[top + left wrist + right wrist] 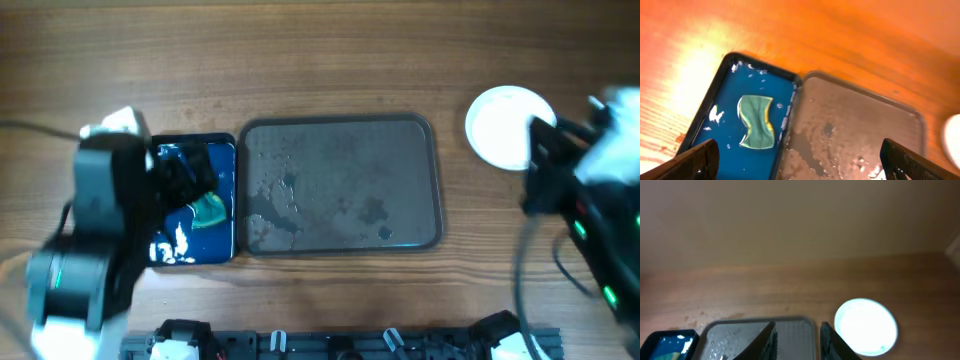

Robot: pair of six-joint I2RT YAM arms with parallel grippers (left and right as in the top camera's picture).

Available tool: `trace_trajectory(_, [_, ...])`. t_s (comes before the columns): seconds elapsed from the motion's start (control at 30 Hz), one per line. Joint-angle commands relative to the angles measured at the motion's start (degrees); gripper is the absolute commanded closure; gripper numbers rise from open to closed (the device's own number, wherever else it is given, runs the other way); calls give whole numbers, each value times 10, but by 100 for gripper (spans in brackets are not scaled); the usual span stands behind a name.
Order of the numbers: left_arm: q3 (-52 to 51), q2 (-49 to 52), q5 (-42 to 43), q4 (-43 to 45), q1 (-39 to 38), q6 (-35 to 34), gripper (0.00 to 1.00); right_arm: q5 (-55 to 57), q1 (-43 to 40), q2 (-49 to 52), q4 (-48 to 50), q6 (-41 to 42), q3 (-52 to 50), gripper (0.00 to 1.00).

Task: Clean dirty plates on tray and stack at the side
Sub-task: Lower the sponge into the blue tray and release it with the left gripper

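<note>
The dark grey tray (340,160) lies mid-table, wet with droplets, with no plate on it. To its right, on the wood, sits a round white plate (503,125); from above it reads as one disc, and I cannot tell whether others lie under it. In the right wrist view the plate (866,326) is plain white apart from a tiny teal speck near its rim. My right gripper (800,342) hangs above the tray's right end (795,327), jaws apart with nothing between them. My left gripper (801,167) is wide open above the seam between the blue tray and the grey tray (860,125).
A glossy blue tray (222,150) holding water and a green-yellow sponge (208,210) abuts the grey tray's left side. The sponge (756,121) lies flat in the water. A dark rail runs along the table's front edge (340,345).
</note>
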Motion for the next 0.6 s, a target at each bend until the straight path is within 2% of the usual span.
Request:
trace_trajectory(0.0, [4, -96, -14, -33, -27, 18, 0, 11, 3, -50, -26, -42, 2, 69])
trace_trajectory(0.13, [4, -181, -11, -99, -29, 15, 0, 14, 3, -91, -94, -22, 2, 66])
trace_trajectory(0.17, [4, -192, -11, -110, -29, 11, 0, 20, 3, -95, -108, -6, 2, 59])
trace_trajectory(0.2, [4, -205, -11, -124, -29, 11, 0, 34, 3, -96, -126, 23, 2, 15])
trace_trajectory(0.23, [4, -215, -11, -132, -29, 11, 0, 36, 3, -96, -139, 39, 2, 0])
trace_trajectory(0.57, [4, -230, -11, -158, -29, 11, 0, 35, 3, -96, -183, 49, 2, 0])
